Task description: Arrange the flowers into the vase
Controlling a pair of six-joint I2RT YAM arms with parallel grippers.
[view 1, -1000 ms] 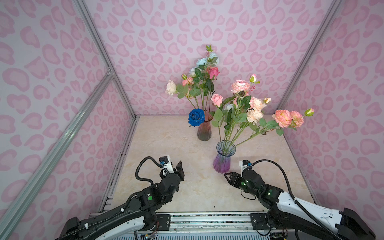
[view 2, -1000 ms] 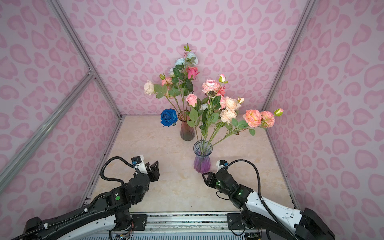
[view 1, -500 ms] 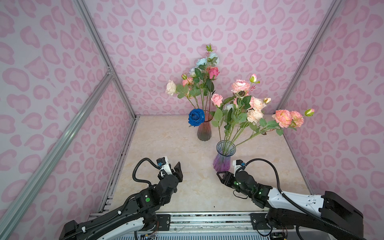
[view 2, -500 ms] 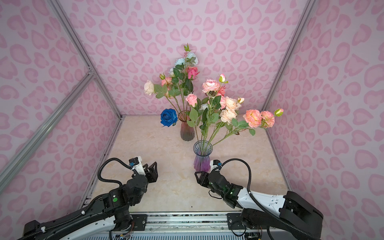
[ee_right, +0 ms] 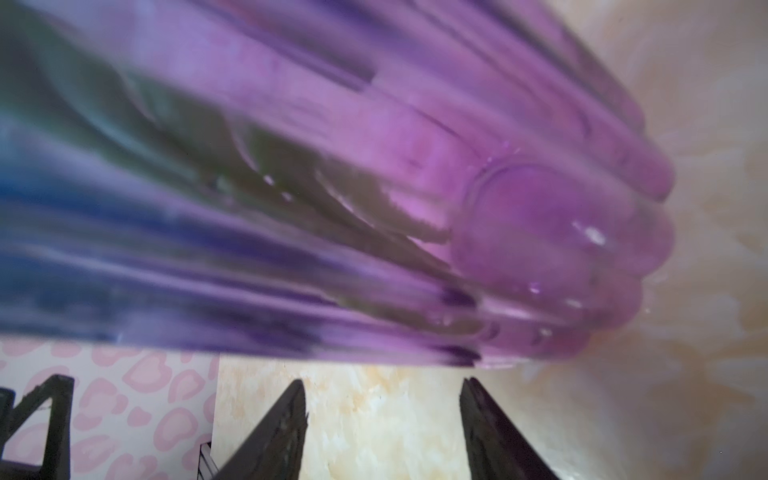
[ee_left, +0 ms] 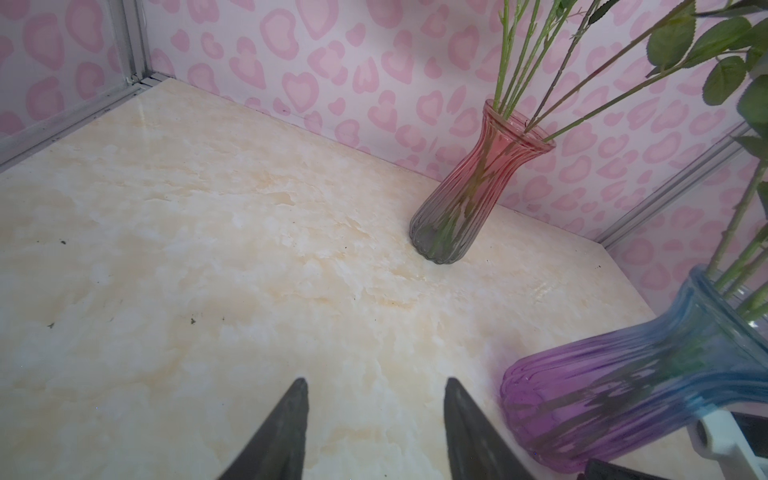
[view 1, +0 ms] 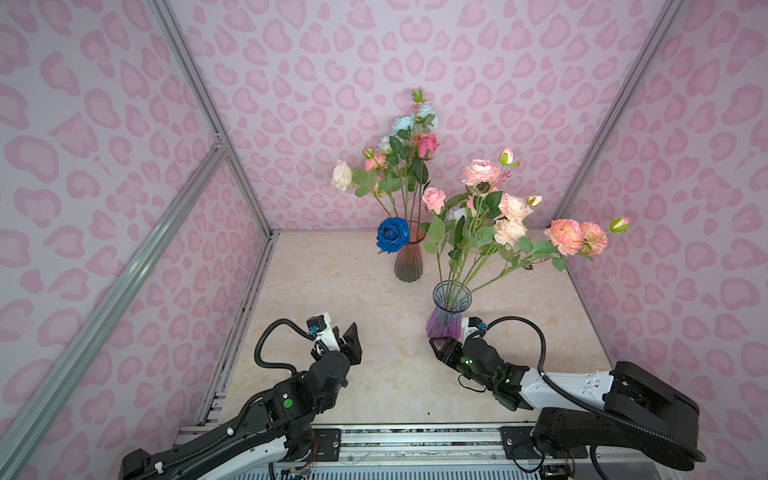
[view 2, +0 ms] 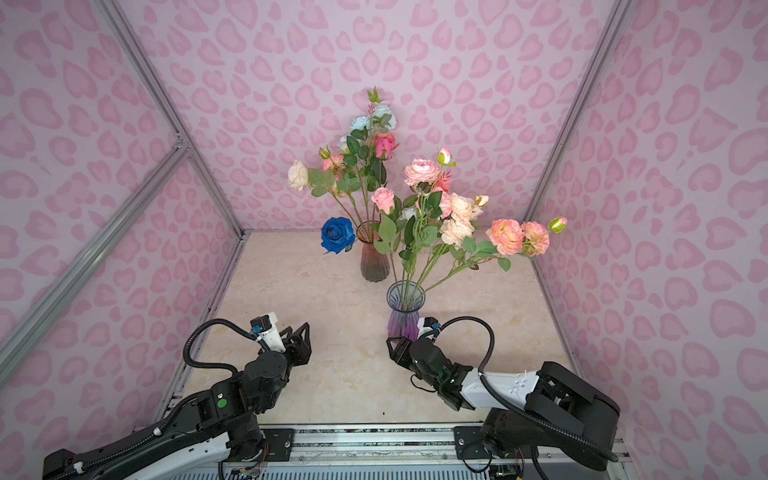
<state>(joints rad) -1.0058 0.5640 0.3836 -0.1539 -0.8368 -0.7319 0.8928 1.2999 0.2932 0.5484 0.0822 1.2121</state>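
The long-stemmed artificial flowers (view 1: 478,172) are all standing in the far pink-grey ribbed glass vase (view 1: 408,264) and near blue-purple ribbed glass vase (view 1: 445,322), so left gripper (ee_left: 374,388) and right gripper (ee_right: 382,388) are hovering spread, empty.

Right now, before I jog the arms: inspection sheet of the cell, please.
Surface: tabletop bare apart from a few dark specks.
Job's things: red vase and purple vase upright, apart; flowers stand in both, none on the table; blue rose droops beside the red vase's rim.
Clutter: nothing seen.
Grippers: left gripper open, empty, over bare table; right gripper open, empty, low beside the purple vase's base; contact cannot be told.
Cables: cables loop above each wrist, not snagged on anything.
Surroundings: pink patterned walls, aluminium frame.
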